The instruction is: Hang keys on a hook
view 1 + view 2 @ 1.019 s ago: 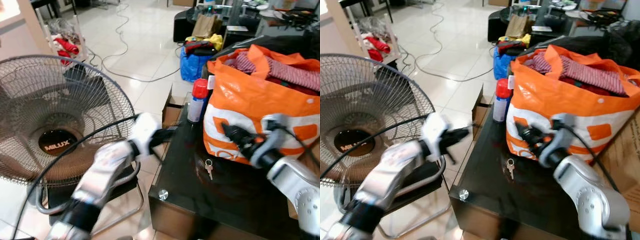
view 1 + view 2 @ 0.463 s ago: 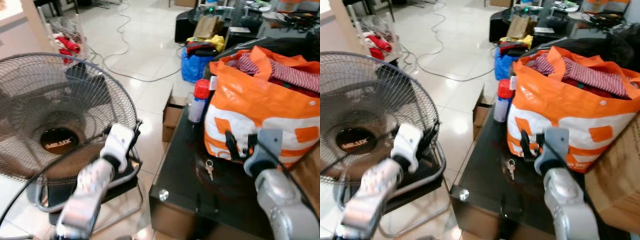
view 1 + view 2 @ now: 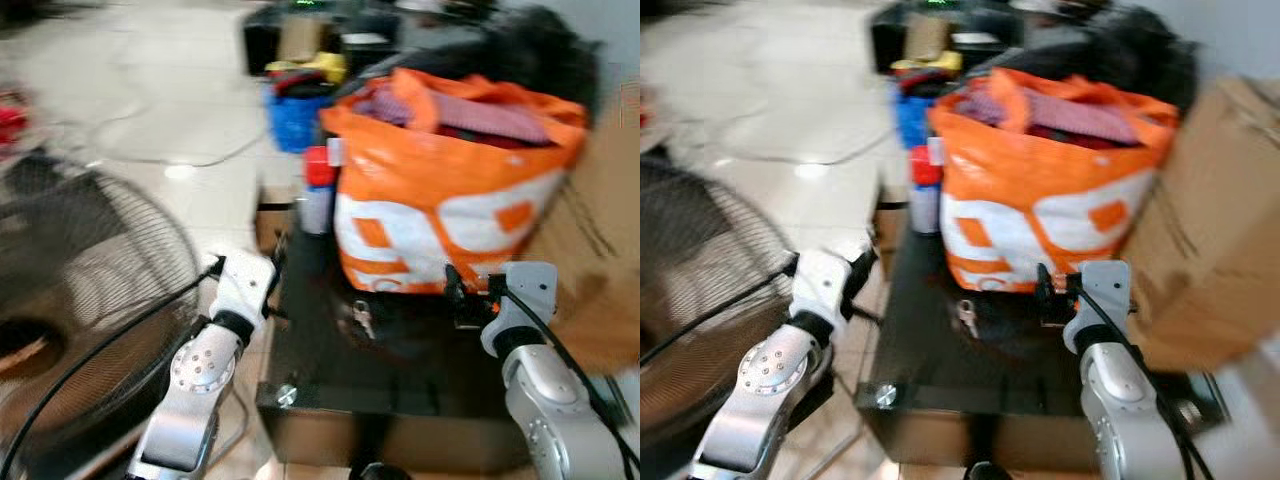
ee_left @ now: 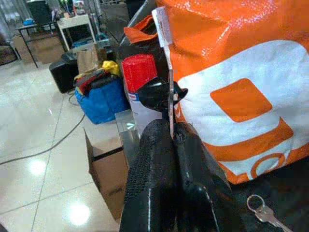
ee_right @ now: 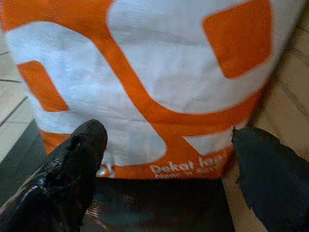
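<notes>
The keys (image 3: 361, 317) have not yet been picked up: they are seen lying flat on the dark desk (image 3: 330, 365), just in front of the orange bag (image 3: 440, 190), and are touched by neither pincer. The whole task is therefore judged to be still ahead: the grasp, the carry and the hanging are all left, and no hook can be made out. The keys appear as a small silver bunch on a ring, with a blade pointing away from the bag; finer detail is lost to blur.

The left pincer (image 4: 171, 145) is held clenched on a thin, flat object with a black part, its fingers pressed together, near the desk's left edge and pointed towards the bag and the red-capped can (image 4: 141, 92). The right pincer (image 5: 169, 159) is spread wide and released, with nothing between its fingers (image 5: 72, 159); it is held low over the desk, close before the bag's front, to the right of the keys. A fan (image 3: 90, 290) stands on the floor at the left.
</notes>
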`<state>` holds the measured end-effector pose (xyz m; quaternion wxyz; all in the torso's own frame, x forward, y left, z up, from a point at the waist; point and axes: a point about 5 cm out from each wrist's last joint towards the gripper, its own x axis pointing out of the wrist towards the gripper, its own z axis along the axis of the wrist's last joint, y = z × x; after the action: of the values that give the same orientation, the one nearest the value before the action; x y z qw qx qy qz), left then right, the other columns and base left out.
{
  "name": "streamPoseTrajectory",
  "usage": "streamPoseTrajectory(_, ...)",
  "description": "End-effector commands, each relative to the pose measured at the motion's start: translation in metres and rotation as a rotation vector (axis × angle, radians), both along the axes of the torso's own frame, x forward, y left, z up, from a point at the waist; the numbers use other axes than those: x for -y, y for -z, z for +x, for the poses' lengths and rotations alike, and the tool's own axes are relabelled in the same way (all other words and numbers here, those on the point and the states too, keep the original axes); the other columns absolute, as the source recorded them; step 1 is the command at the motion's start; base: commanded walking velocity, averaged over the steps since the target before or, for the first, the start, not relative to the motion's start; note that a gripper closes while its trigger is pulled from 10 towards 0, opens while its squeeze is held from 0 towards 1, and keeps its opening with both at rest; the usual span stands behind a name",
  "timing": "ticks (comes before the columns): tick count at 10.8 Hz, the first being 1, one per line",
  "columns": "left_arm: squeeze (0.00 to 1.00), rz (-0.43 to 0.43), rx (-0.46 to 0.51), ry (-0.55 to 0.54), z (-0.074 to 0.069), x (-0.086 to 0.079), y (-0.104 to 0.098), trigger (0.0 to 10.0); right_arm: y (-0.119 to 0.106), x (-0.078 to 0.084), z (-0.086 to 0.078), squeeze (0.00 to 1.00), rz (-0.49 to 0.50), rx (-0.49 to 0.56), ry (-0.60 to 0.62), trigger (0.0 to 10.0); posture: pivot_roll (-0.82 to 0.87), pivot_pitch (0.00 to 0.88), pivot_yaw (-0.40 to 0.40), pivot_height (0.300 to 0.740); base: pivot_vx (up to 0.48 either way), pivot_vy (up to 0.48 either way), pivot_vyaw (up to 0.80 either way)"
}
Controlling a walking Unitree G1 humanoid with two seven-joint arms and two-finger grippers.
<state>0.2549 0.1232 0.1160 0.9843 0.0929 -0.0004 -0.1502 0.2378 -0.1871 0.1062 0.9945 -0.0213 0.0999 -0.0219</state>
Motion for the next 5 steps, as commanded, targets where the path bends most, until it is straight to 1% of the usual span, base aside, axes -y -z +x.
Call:
streamPoseTrajectory(1, 0.00, 0.012, 0.001, -0.049, 0.003, -0.009, 0.000, 10.0, 0.000, 0.001, 0.001, 1.00, 0.005, 0.007, 0.012, 10.0, -0.05, 0.000, 0.010, 0.740, 0.000, 0.000, -0.80)
streamPoseTrajectory(2, 0.00, -0.015, -0.055, -0.076, 0.005, -0.019, 0.001, 10.0, 0.000, 0.003, 0.002, 1.00, 0.004, 0.009, 0.022, 10.0, -0.05, 0.000, 0.012, 0.740, 0.000, 0.000, -0.80)
streamPoseTrajectory(3, 0.00, 0.001, -0.064, -0.030, 0.004, -0.022, 0.002, 10.0, 0.000, 0.004, 0.003, 1.00, 0.001, 0.010, 0.035, 10.0, -0.04, 0.000, 0.012, 0.740, 0.000, 0.000, -0.80)
streamPoseTrajectory(4, 0.00, 0.014, -0.066, -0.020, 0.004, -0.022, 0.003, 10.0, 0.001, 0.004, 0.003, 1.00, 0.014, 0.000, 0.030, 10.0, -0.04, 0.000, 0.014, 0.740, 0.000, 0.000, 0.00)
streamPoseTrajectory(5, 0.00, 0.025, -0.066, -0.013, 0.004, -0.022, 0.002, 10.0, 0.002, 0.000, 0.003, 1.00, 0.044, -0.022, -0.022, 10.0, -0.04, 0.000, 0.014, 0.740, 0.000, 0.000, 0.00)
